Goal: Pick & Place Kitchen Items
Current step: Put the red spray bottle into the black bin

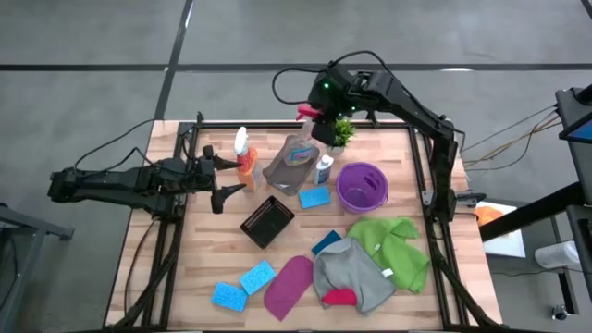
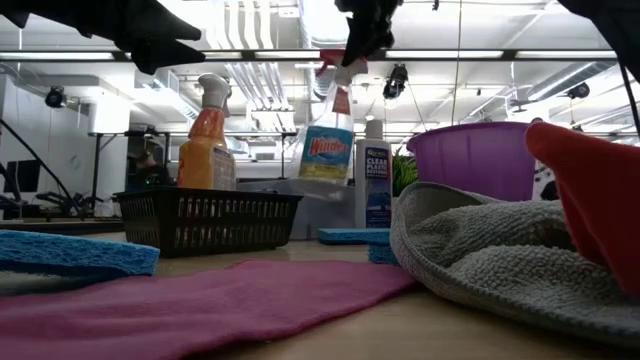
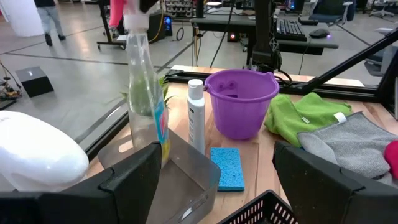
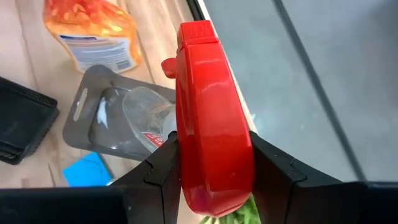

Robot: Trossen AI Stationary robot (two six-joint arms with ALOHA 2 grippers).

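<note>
My right gripper [image 1: 319, 116] is shut on the red spray head of a clear spray bottle [image 2: 325, 140] with a blue label, over the grey plastic tray [image 1: 291, 165] at the table's far middle. My left gripper [image 1: 222, 176] is open and empty, just left of the orange spray bottle [image 1: 247, 168], which stands upright on its base. A small white bottle [image 1: 324, 168] stands beside the tray. Blue sponges [image 1: 257, 276] and the magenta [image 1: 289, 285], grey [image 1: 351, 276], green [image 1: 393, 245] and red [image 1: 339, 296] cloths lie near the front. My right gripper pinches the flat sides of the bottle's red spray head [image 4: 214, 124] between its two fingers [image 4: 163, 163], coming from above. The bottle hangs below the fingers, slightly tilted, its base at the grey tray [image 3: 180, 180]. Whether the base rests on the tray or is clear, I cannot tell.
A purple bucket [image 1: 361, 185] stands right of the white bottle. A small green potted plant [image 1: 342, 132] stands close under my right gripper. A black mesh basket [image 1: 267, 220] sits mid-table. A blue sponge [image 1: 314, 196] lies beside the tray.
</note>
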